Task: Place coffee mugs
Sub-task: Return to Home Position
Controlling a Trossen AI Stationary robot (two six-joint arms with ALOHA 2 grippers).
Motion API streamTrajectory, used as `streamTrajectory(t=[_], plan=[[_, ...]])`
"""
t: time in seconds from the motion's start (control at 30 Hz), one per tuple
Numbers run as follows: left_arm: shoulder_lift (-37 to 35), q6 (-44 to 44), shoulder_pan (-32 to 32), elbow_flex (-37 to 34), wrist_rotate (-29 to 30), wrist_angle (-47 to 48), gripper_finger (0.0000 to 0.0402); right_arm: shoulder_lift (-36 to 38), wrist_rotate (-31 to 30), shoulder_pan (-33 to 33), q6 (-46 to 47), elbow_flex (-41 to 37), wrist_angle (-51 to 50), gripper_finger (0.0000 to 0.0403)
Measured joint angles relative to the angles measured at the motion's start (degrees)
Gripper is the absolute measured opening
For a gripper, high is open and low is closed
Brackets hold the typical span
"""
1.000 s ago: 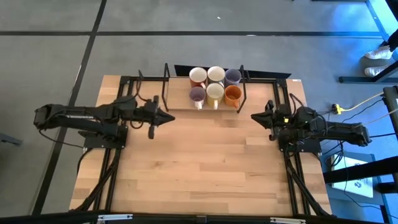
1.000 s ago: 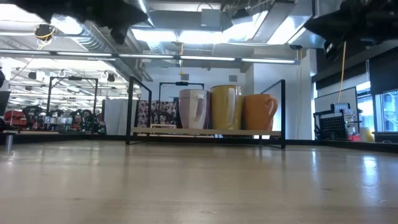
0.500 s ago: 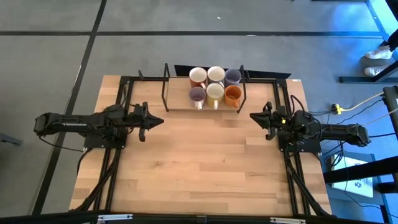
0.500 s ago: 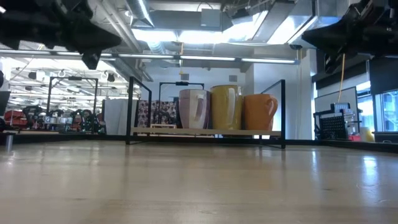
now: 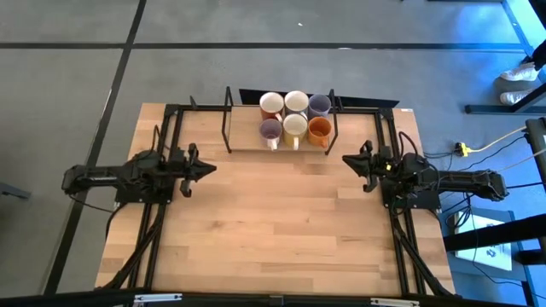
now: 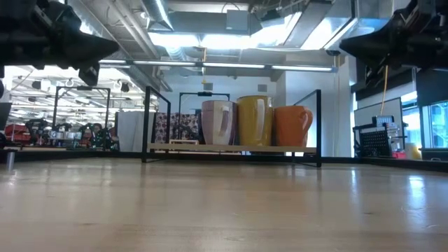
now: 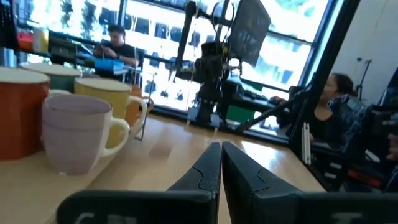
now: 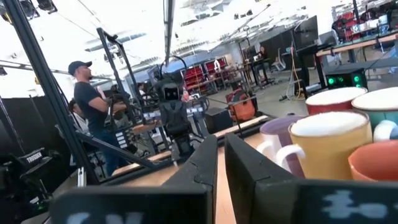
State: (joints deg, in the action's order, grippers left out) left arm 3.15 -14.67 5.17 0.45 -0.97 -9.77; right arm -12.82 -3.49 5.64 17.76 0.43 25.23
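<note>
Six coffee mugs stand in two rows on the wooden base of a black wire rack [image 5: 243,141] at the table's far edge. The far row holds a reddish mug with a white inside [image 5: 271,104], a cream mug [image 5: 296,101] and a pale lavender mug [image 5: 319,105]. The near row holds a light purple mug [image 5: 270,129], a cream mug [image 5: 294,127] and an orange mug [image 5: 320,129]. My left gripper [image 5: 212,166] is shut above the table's left part, pointing right. My right gripper [image 5: 345,159] is shut at the right, pointing left. Neither touches a mug.
The rack's upright black bars [image 5: 227,115] stand at the left end of the base and beside the orange mug. Black frame rails [image 5: 171,128] run along both table sides under the arms. Bare wooden table [image 5: 281,222] spreads between the arms and toward the near edge.
My left gripper has drawn back toward the table's left edge, away from the rack, staying shut and slightly lower. The right arm has barely moved. The mugs have stayed where they were.
</note>
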Motion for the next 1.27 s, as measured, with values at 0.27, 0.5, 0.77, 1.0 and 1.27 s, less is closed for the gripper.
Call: streamTrajectory(t=[0.27, 0.5, 0.77, 1.0, 1.27], plan=[[-3.05, 1.59, 0.00, 0.01, -0.03, 3.15, 0.0007, 0.00, 0.03, -0.01, 0.09, 0.00, -3.20, 0.0019], [-3.01, 3.11, 0.00, 0.00, 0.68, 3.57, 0.0007, -0.02, 0.02, -0.01, -0.04, 0.00, -5.83, 0.0019], [-3.01, 3.21, 0.00, 0.00, 1.48, 3.36, 0.0007, -0.02, 2.63, -0.01, -3.25, 0.00, -6.73, 0.0019], [-3.01, 3.22, 0.00, 0.00, 1.50, 3.35, 0.0007, 0.02, 2.99, 0.01, -7.24, 0.00, -6.90, 0.0019], [-3.01, 3.22, 0.00, 0.00, 1.50, 3.33, 0.0007, 0.02, 5.10, -0.01, -7.98, 0.00, -7.06, 0.0019]])
